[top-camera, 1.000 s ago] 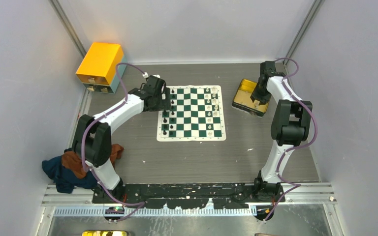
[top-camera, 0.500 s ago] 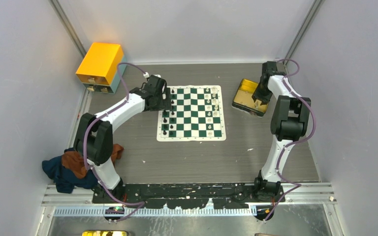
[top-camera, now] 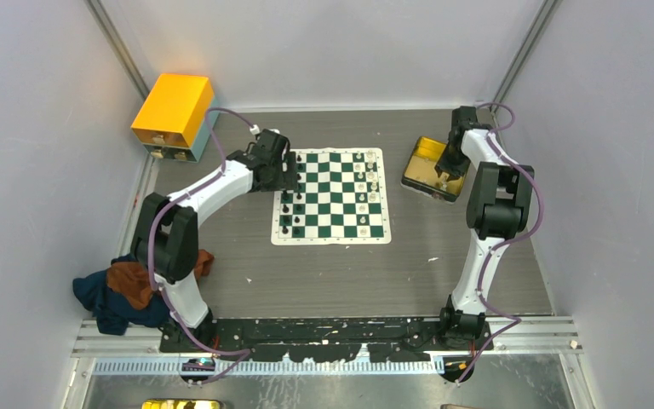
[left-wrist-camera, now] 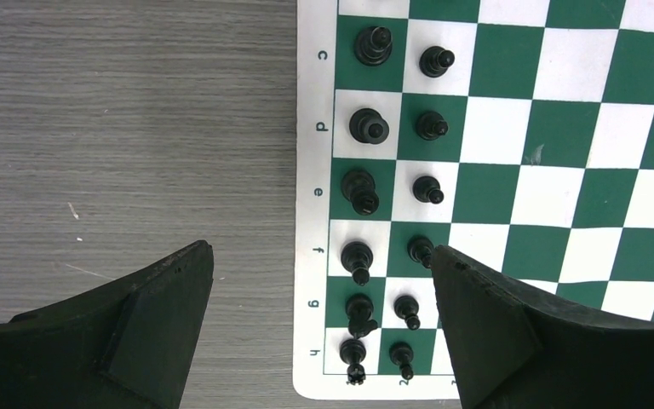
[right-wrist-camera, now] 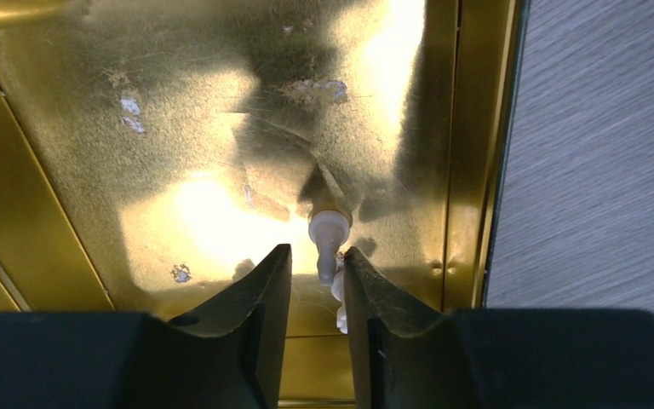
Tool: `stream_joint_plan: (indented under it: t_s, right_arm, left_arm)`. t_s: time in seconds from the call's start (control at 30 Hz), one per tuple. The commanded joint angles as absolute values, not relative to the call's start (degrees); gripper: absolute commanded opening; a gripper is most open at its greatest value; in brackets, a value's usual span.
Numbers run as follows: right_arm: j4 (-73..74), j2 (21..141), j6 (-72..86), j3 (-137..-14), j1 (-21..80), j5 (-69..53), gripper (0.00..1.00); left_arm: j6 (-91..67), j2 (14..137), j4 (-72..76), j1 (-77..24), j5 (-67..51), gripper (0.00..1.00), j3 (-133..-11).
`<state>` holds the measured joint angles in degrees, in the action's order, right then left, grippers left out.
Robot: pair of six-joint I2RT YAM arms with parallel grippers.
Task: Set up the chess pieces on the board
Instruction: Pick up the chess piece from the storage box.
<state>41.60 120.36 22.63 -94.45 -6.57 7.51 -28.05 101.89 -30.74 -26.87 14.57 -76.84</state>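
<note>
Right pincer point(right-wrist-camera: 318, 253) narrowed, chess piece point(right-wrist-camera: 329, 228) lying lengthwise

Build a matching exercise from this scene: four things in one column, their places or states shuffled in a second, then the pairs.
1. left gripper
2. right gripper
3. black chess pieces
4. orange-yellow box

A. at the far left corner
B. over the yellow tray, straddling a white piece
C. two rows along the board's left edge
D. wide open above the board's border

Pairs: 1-D, 2-B, 3-C, 4-A
</note>
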Motion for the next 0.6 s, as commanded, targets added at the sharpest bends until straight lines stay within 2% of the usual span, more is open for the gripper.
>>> stream_joint_plan:
  t_s: [0.0, 0.27, 0.43, 0.57]
  right_arm:
    - [40.5, 120.7, 22.5, -97.4, -6.9, 7.0, 0.32]
    - [40.6, 121.2, 22.6, -97.7, -7.0, 7.1, 0.19]
    - [40.7, 121.0, 22.4, -97.6, -7.1, 7.4, 0.01]
    - [40.6, 120.0, 22.2, -97.6, -7.1, 7.7, 0.01]
  left_arm:
    - [-28.4, 102.3, -30.3, -26.6, 15.6, 0.99, -79.4]
    - [-28.4, 102.8, -30.4, -26.6, 15.6, 0.99, -79.9]
    - [-28.2, 102.9, -30.6, -26.6, 15.6, 0.99, -80.1]
    - [-28.1, 102.9, -30.5, -26.6, 15.5, 0.99, -80.2]
